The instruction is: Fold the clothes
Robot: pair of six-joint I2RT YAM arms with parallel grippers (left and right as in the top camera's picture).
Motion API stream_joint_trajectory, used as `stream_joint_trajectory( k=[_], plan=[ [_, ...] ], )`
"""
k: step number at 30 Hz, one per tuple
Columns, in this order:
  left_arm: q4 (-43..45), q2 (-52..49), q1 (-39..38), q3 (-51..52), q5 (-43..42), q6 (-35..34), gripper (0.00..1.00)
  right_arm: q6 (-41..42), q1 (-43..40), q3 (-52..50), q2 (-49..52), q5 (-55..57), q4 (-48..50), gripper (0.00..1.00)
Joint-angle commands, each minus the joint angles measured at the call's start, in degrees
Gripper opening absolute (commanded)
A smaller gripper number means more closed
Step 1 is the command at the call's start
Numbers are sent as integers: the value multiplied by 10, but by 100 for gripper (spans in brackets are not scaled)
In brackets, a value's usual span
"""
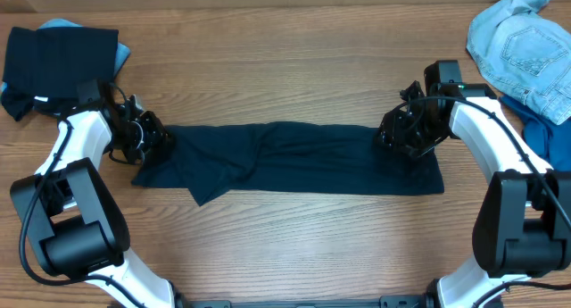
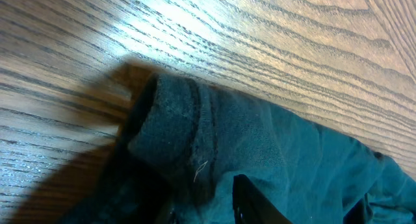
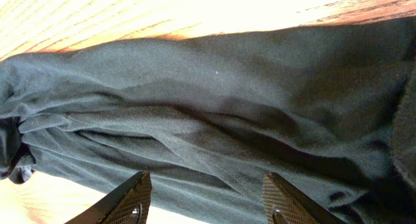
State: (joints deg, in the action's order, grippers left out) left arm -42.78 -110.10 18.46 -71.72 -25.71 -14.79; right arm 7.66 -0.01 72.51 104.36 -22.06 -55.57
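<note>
Between the two grippers, a long dark navy fabric shirt [image 1: 285, 161] lies as a folded strip on the wooden table [image 1: 285, 245], its left end at the left gripper [image 1: 150, 138] and its right end under the right gripper [image 3: 207, 177]. Right jaws stand wide apart over the cloth. Left jaws sit mostly out of frame against a bunched hem, partly open; a folded black garment [image 1: 58, 62] lies beyond them, a pale denim piece [image 1: 522, 49] beyond the right.

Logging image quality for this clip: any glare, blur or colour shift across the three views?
Overhead: even light, sharp, shirt reads near-black. Left wrist: glare streak on the table, soft focus at the left edge, cloth looks teal. Right wrist: table blown out to white along the top, right fingers dark.
</note>
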Motion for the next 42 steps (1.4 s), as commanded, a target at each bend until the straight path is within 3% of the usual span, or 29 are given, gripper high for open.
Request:
stream_joint_trajectory(
  k=[1,5,10,14,18,21,25,32,35,38,42],
  plan=[
    [2,8,-1,-12,-24,10,27,-2,1,2,-7,2,-4,59],
    [20,8,-1,-12,-87,10,26,-2,1,2,-7,31,-18,59],
    [24,8,-1,-12,-81,9,28,0,1,-5,-7,36,-23,60],
    [23,8,-1,-12,-72,10,28,16,1,-46,-7,36,21,34],
    [23,8,-1,-12,-71,10,29,44,1,-101,-6,36,94,26],
    [22,8,-1,-12,-71,10,29,47,1,-132,-6,40,127,26],
    [23,8,-1,-12,-76,10,28,109,-4,-172,-3,127,157,24],
    [37,8,-1,-12,-106,11,28,112,-31,-201,14,115,206,23],
    [51,8,-2,-12,-124,11,34,110,-30,-201,14,115,207,23],
    [54,8,-2,-12,-116,16,47,110,-30,-201,14,113,208,23],
    [33,8,-2,-12,-113,40,46,110,-30,-201,14,113,208,23]
  ],
)
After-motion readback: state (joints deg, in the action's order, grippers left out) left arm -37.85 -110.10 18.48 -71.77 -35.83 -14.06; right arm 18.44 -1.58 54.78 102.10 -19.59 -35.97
